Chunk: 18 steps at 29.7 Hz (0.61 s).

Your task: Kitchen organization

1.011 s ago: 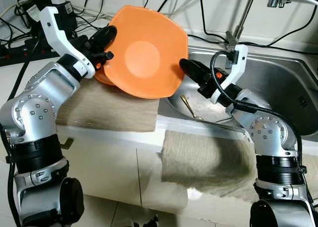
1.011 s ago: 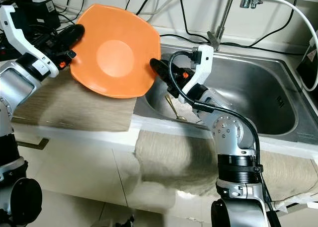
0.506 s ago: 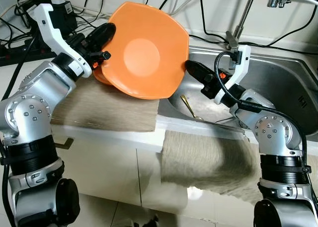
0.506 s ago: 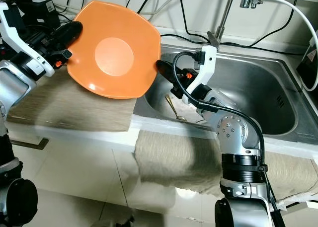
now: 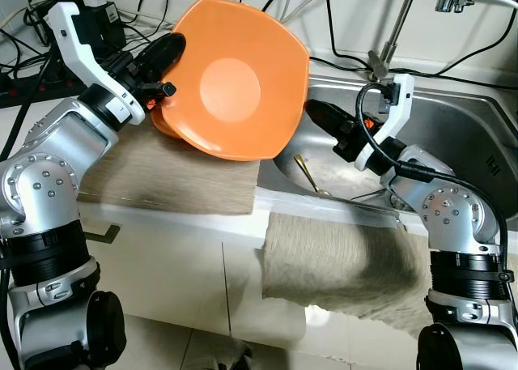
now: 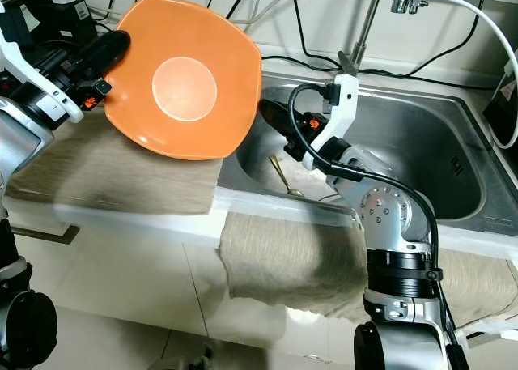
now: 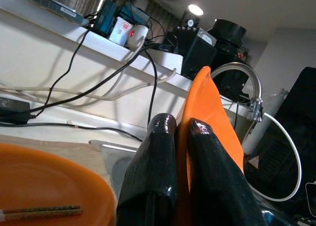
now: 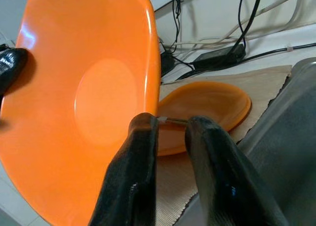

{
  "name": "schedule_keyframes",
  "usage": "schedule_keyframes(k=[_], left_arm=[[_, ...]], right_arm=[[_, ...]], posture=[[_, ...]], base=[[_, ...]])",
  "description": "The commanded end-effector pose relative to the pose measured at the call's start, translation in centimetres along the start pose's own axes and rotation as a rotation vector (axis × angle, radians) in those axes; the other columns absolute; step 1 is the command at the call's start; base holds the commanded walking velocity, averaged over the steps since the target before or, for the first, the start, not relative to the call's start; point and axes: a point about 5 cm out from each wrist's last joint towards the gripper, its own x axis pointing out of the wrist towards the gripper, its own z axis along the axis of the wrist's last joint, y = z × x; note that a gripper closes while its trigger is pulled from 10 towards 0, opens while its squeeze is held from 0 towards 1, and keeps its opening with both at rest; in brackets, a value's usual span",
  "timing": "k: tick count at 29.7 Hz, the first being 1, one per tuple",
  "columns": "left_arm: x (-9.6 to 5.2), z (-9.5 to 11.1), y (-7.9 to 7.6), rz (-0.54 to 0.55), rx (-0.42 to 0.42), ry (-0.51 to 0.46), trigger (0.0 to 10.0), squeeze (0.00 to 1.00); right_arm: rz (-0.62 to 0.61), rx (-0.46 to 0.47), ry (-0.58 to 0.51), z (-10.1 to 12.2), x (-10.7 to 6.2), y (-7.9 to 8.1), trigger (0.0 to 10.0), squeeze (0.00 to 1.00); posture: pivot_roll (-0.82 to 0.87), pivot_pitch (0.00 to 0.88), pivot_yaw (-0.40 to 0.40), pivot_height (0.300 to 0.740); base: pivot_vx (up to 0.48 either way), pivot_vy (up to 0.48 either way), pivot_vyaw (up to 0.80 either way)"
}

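A steel sink (image 5: 453, 135) is sitting at the right, with a gold spoon (image 5: 307, 176) lying in its near-left corner and a tap (image 6: 380, 14) rising at the far side. A brown mat (image 5: 178, 180) is covering the counter to the left, and a towel (image 5: 340, 261) is hanging over the near counter edge.

The large orange plate (image 5: 231, 78) is standing tilted on edge above the mat, its hollow facing the near side. The left gripper (image 7: 177, 129) is pinching the plate's left rim, fingers clamped on it. The right gripper (image 8: 170, 124) is sitting just beside the plate's right edge, fingers slightly apart.

A second orange plate (image 8: 207, 110) is lying flat on the mat behind. Black cables (image 5: 348, 58) are trailing along the far wall.
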Motion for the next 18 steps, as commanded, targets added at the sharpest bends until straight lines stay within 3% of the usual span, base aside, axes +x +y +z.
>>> schedule_keyframes(k=[1,11,16,17,18], left_arm=[[0.2,0.5,-1.8,-0.125,0.002,-0.036,0.0,0.00],[0.3,0.4,-1.7,-0.136,-0.010,-0.031,0.0,0.00],[0.3,-0.1,-0.9,-0.094,-0.010,-0.021,0.0,0.00],[0.3,-0.1,-0.7,-0.088,-0.013,-0.022,0.0,0.00],[0.3,-0.1,-0.7,-0.088,-0.013,-0.022,0.0,0.00]], right_arm=[[0.025,0.012,0.005,0.5,0.4,0.5,10.0,1.00],[0.112,0.034,-0.049,1.6,0.3,1.4,10.0,1.00],[0.167,0.034,-0.049,1.6,0.2,2.1,10.0,1.00],[0.165,0.027,-0.046,1.6,0.2,2.0,10.0,0.91],[0.165,0.027,-0.046,1.6,0.2,2.0,10.0,0.91]], posture=[[-0.02,0.000,-0.042,0.740],[-0.02,0.000,-0.038,0.740],[-0.02,0.000,-0.040,0.740],[-0.02,0.000,-0.040,0.740],[-0.02,0.000,-0.040,0.740]], base=[[0.000,0.000,0.00],[0.000,0.000,0.00],[0.000,0.000,0.00],[0.000,0.000,0.00],[0.000,0.000,0.00]])
